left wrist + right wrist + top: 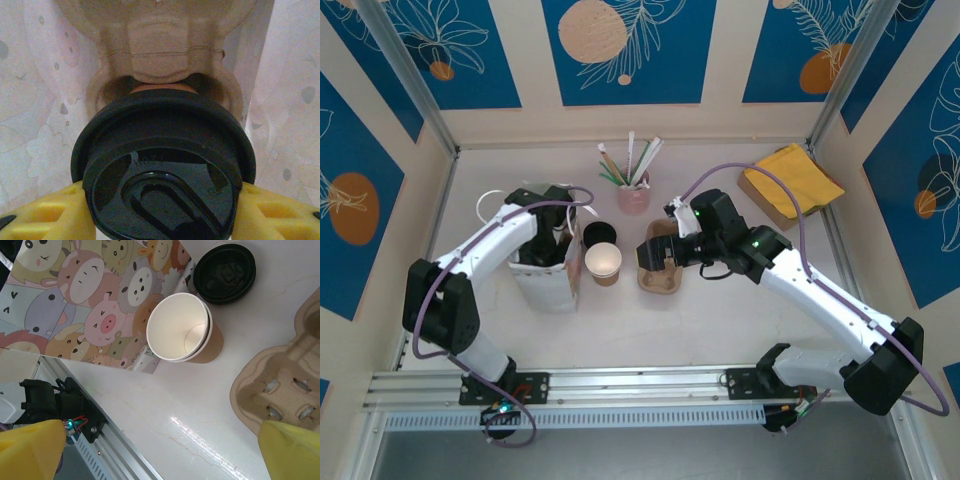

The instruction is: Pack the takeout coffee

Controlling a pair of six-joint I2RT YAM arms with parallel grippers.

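Bright, even overhead light, a glare streak on the table; left wrist view dim, soft.

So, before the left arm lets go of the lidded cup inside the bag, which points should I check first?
1. Grip: left end effector closed on both sides of the takeout coffee: ok.
2. Its lid in place on the cup: ok.
3. Cup seated fully in a pocket of the pulp carrier inside the bag: cannot tell.
4. Bag standing upright with its mouth open: ok.
5. Right end effector open, empty, apart from the bag, by the table carrier: ok.
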